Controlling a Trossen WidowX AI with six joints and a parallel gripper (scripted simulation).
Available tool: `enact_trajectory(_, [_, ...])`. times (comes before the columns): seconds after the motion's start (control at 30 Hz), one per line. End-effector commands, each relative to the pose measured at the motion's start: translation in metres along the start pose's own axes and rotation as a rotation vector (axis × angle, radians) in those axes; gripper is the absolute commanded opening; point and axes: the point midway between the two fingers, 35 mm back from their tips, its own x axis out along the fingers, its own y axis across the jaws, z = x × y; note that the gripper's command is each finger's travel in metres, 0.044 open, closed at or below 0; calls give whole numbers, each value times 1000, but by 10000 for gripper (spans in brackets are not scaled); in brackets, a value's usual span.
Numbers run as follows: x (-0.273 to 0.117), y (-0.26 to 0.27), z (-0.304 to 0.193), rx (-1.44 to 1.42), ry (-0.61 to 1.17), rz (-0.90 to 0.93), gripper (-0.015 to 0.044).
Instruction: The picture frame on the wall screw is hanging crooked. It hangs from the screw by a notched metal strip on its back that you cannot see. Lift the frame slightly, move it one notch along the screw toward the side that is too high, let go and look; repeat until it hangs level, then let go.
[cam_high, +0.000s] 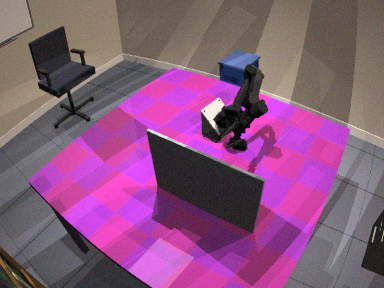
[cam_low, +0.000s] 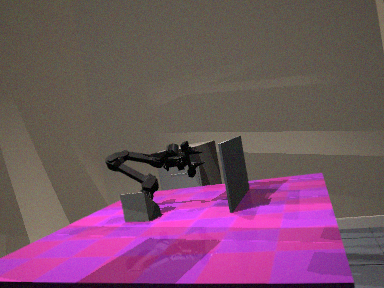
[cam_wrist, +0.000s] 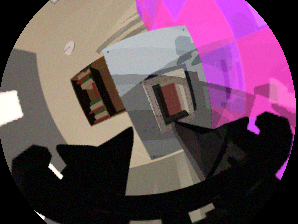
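The upright wall panel (cam_high: 205, 180) (cam_low: 233, 172) (cam_wrist: 135, 62) stands on the table; the top and exterior views hide its framed side. The picture frame (cam_wrist: 154, 103) hangs on it in the wrist view, with a pale border and a dark and reddish middle. Its edges run nearly parallel to the panel's edges; I cannot tell a small remaining tilt. The screw and the notched strip are hidden behind it. My gripper (cam_low: 202, 157) (cam_wrist: 152, 126) is open and empty, drawn back from the panel. The right fingertip overlaps the frame's lower edge in the wrist view, without visible contact.
A grey block with a pale sloping top (cam_high: 212, 111) stands beside the arm's base. A blue bin (cam_high: 239, 60) is beyond the table's back edge, and an office chair (cam_high: 57, 75) is at the left. The wrist view also shows a bookshelf (cam_wrist: 111, 89).
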Motion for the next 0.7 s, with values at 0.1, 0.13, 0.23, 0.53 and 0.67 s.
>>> enact_trajectory(0.1, [-45,16,16,139,-15,10,260])
enact_trajectory(0.13, [-49,17,17,150,-16,11,260])
enact_trajectory(0.23, [-50,17,18,153,-17,11,260])
enact_trajectory(0.53, [-50,17,18,147,-21,30,260])
enact_trajectory(0.67, [-50,17,18,147,-21,30,260])
